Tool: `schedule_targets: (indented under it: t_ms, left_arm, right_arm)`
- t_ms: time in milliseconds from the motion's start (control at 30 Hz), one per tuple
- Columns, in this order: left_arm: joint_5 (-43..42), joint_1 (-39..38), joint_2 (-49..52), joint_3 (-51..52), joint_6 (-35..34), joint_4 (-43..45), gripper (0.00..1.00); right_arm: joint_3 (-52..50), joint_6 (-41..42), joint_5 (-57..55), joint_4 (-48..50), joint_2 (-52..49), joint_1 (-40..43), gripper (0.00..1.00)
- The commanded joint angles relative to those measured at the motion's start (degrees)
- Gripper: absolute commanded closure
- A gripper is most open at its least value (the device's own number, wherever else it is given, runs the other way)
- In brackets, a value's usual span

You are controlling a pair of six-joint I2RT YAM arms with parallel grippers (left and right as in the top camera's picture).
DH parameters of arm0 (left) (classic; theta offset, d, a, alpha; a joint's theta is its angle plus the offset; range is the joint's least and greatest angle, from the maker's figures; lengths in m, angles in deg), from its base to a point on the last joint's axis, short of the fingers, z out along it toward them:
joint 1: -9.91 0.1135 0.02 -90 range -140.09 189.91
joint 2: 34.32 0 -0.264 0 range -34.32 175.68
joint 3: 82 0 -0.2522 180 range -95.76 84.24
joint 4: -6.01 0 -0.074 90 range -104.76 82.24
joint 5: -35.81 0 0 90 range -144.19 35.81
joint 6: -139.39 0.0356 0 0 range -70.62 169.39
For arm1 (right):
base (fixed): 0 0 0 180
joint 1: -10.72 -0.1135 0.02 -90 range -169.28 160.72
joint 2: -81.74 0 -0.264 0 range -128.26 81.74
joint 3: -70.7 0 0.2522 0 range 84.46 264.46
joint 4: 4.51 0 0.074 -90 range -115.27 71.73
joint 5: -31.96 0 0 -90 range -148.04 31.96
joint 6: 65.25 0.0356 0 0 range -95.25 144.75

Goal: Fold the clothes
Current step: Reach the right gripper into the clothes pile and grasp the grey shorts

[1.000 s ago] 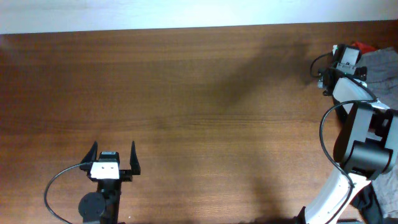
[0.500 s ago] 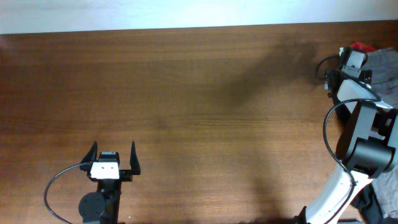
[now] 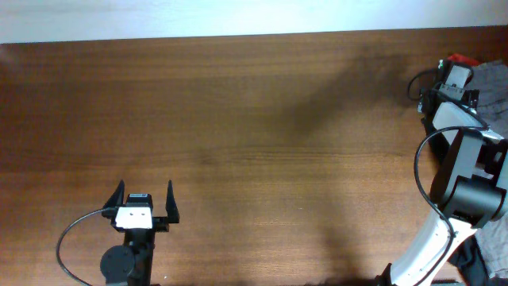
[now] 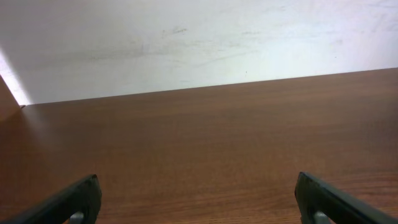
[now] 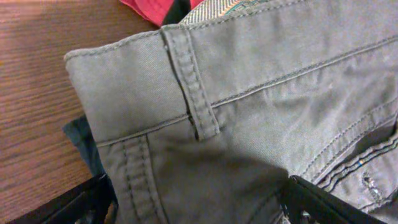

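Brown tabletop (image 3: 238, 143), upper right: right gripper (image 5: 196, 196), jaws spread over the clothes (image 5: 249, 93), could pinch the navy garment (image 5: 84, 143) too; left gripper (image 3: 144, 191) jaws spread.

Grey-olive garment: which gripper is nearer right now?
Right. The right gripper hangs open over the grey-olive garment at its waistband; the left gripper sits open across the table, at its near-left.
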Motion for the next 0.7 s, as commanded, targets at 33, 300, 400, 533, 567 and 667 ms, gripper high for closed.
schedule_targets:
  t_ms: [33, 300, 400, 533, 567, 667]
  left_arm:
    - [0.2, 0.3, -0.5, 0.4, 0.7, -0.1, 0.01]
    - [0.2, 0.3, -0.5, 0.4, 0.7, -0.1, 0.01]
    - [0.2, 0.3, -0.5, 0.4, 0.7, 0.0, 0.01]
    - [0.2, 0.3, -0.5, 0.4, 0.7, -0.1, 0.01]
    - [0.2, 0.3, -0.5, 0.4, 0.7, -0.1, 0.01]
    - [0.2, 0.3, -0.5, 0.4, 0.7, 0.0, 0.01]
  right_arm:
    - [1.6, 6.6, -1.1, 0.2, -0.6, 0.2, 0.08]
    - [1.8, 6.6, -1.1, 0.2, -0.6, 0.3, 0.08]
    - [1.8, 6.6, -1.1, 0.1, -0.6, 1.0, 0.09]
    - [1.8, 6.6, -1.1, -1.2, -0.6, 2.3, 0.29]
    - [1.8, 6.7, -1.1, -1.5, -0.6, 2.5, 0.38]
    - [1.8, 6.8, -1.1, -2.3, -0.5, 2.4, 0.49]
